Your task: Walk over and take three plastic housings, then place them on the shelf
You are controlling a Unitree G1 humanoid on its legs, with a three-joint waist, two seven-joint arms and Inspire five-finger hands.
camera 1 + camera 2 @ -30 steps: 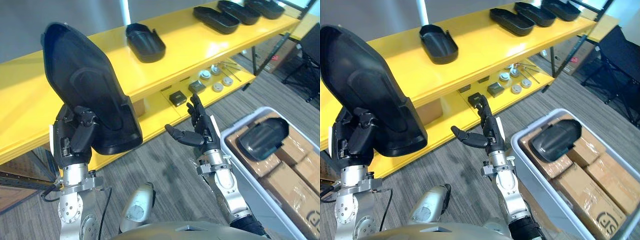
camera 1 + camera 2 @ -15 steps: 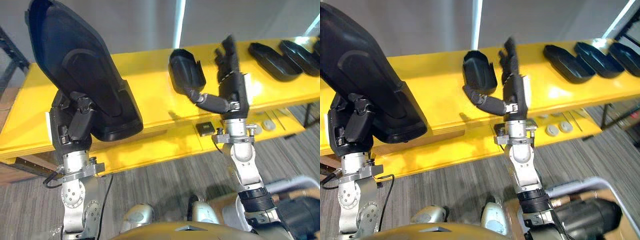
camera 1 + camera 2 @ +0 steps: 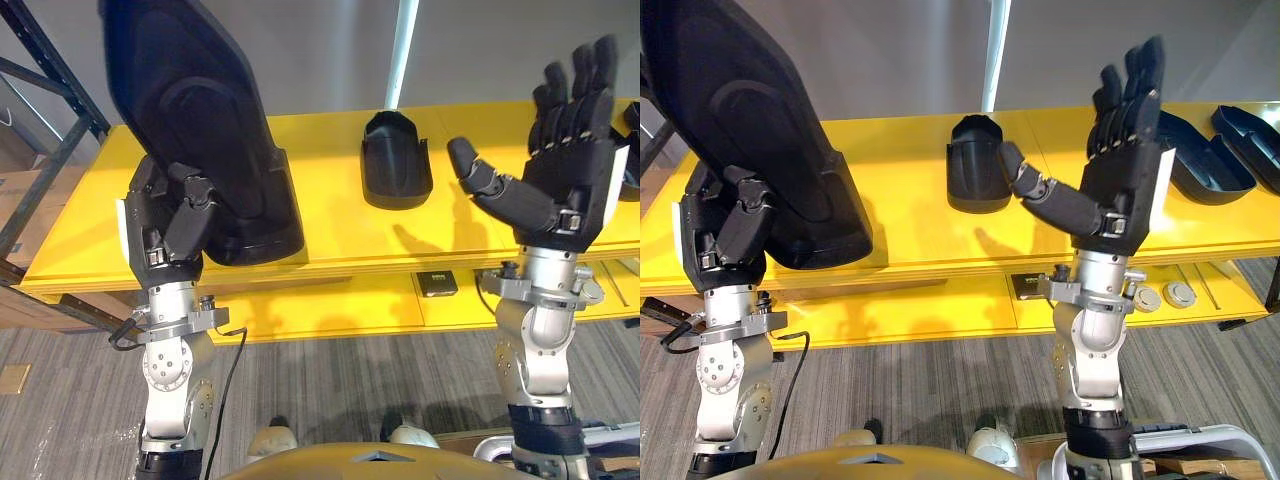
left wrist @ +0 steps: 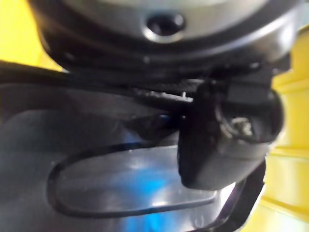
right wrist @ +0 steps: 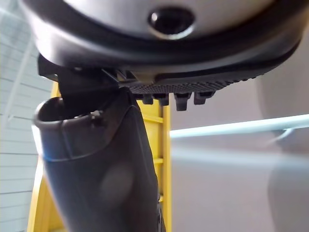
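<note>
My head eyes look down at the shelf (image 3: 340,235), sharing nearly one scene. Wrist cams sit very close; left's against the housing (image 4: 96,164).

A grey wall (image 3: 320,40) with a bright vertical strip of light (image 3: 404,45) stood behind the long yellow shelf (image 3: 340,235), a dark metal rack frame (image 3: 60,68) rose at its left end, and grey striped carpet (image 3: 330,375) covered the floor.
</note>
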